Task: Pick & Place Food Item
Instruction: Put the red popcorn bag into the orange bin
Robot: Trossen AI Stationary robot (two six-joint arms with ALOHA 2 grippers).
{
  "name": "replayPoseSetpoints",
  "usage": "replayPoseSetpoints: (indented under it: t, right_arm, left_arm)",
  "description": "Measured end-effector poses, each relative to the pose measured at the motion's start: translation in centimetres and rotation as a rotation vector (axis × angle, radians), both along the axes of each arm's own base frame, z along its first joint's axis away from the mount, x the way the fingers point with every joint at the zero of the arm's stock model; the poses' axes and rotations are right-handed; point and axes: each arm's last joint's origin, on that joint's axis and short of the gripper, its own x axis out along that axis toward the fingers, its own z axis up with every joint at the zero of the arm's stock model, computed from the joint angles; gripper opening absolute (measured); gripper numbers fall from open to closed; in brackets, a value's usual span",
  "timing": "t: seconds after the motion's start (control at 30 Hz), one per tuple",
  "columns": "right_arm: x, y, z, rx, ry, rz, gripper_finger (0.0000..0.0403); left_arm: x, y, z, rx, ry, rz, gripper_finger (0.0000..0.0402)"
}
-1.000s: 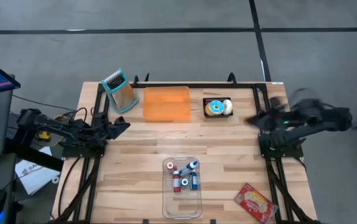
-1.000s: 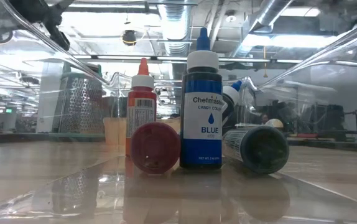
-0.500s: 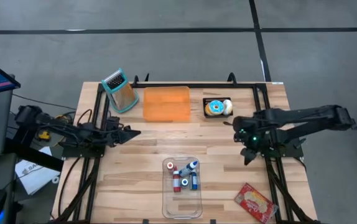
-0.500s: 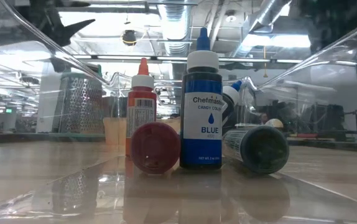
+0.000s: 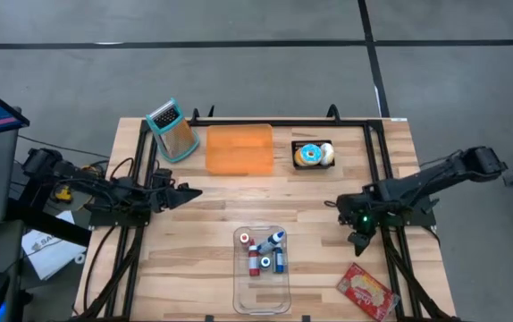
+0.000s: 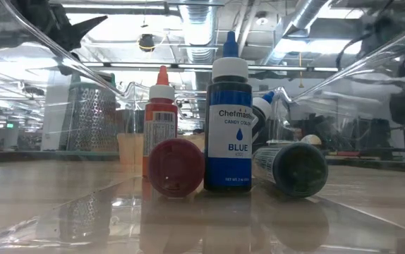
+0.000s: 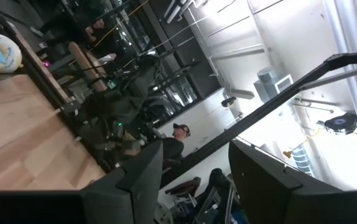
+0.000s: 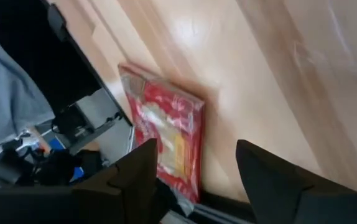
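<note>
From above, the wooden desk [image 5: 212, 224] carries a clear plastic bin [image 5: 261, 300] near its front edge, and I place everything else by that bin. Inside it lie small food-colouring bottles [image 5: 265, 255]. Behind the bin, toward the far edge, sits an orange tray [image 5: 239, 148]; to the tray's left a metal grater with a teal frame [image 5: 172, 131] leans, and to its right a black tray holds a blue-iced donut [image 5: 309, 156] and a pale pastry beside it. The red snack packet [image 5: 366, 291] lies flat to the right of the bin, at the desk's front right corner. The left gripper [image 5: 185, 193] hangs left of the bin and somewhat behind it, with its fingers parted and nothing between them. The right gripper [image 5: 357, 234] hovers right of the bin, just behind the packet; from here I cannot tell how its fingers stand.

At desk height, looking through the bin's clear wall, an upright blue bottle [image 6: 231, 134] labelled candy color stands between a red-capped bottle [image 6: 161, 120] and a dark bottle on its side [image 6: 291, 168]. The grater shows behind on the left.

The left wrist view shows its two fingers [image 7: 142, 180] spread with only the room between them, and a person [image 7: 175, 142] far off.

The right wrist view shows its fingers [image 8: 142, 168] set wide, empty, with the packet [image 8: 169, 138] on the desk just past them.
</note>
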Motion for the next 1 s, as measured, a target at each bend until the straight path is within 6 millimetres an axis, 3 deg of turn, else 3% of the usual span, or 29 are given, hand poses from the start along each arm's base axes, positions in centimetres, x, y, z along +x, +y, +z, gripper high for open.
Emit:
replayPoseSetpoints:
  t: [0.3,0.5,1.0]
  right_arm:
    - [-0.6,3.2,-1.7,-0.016,0.019,0.027,0.0207]
    - [-0.6,4.2,-2.2,-0.084,0.006,-0.004,0.0206]
    - [0.3,6.8,-3.2,-0.059,-0.025,-0.036,0.0203]
  left_arm:
    - [0.1,0.0,0.3,-0.006,-0.008,0.002,0.0182]
    - [0.1,0.0,0.3,-0.015,-0.009,-0.001,0.0182]
    - [0.0,0.0,0.4,-0.026,-0.021,-0.004,0.0182]
